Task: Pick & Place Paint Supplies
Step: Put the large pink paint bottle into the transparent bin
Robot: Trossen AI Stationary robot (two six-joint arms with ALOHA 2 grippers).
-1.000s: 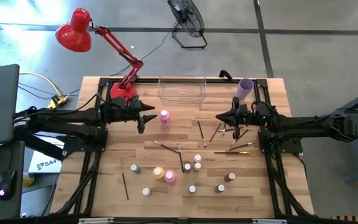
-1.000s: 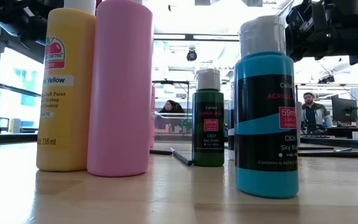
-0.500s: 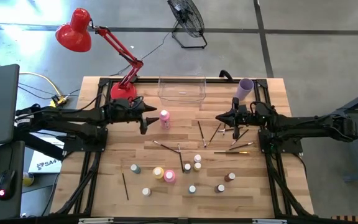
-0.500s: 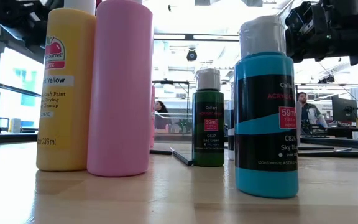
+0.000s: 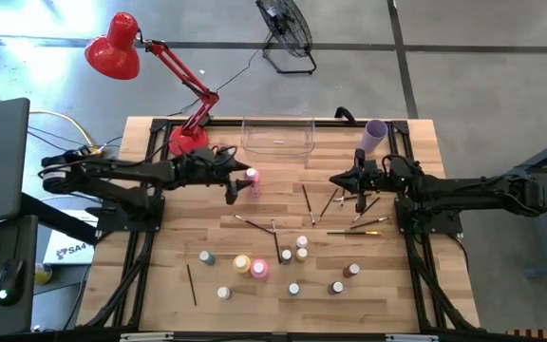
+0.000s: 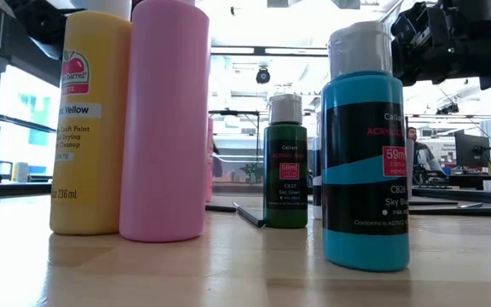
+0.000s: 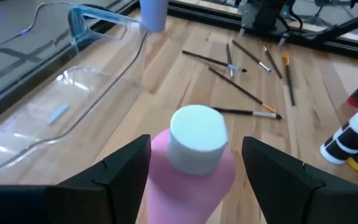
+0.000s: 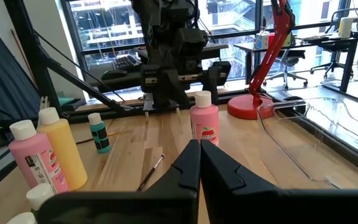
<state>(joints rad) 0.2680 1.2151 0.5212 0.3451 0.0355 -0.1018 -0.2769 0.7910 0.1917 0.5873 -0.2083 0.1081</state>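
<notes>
Pink paint bottle (image 5: pixel 252 180) stands upright, white cap up, on the desk (image 5: pixel 216 218) just in front of the clear bin (image 5: pixel 277 136), between the spread fingers of the left gripper (image 5: pixel 240 183); right gripper (image 5: pixel 337 180) closed, idle over brushes (image 5: pixel 340 204).

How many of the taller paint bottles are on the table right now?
3. One pink bottle stands near the clear bin, between the open fingers of the left tool. A yellow bottle and another pink one stand together at the front. None seems hidden.
</notes>
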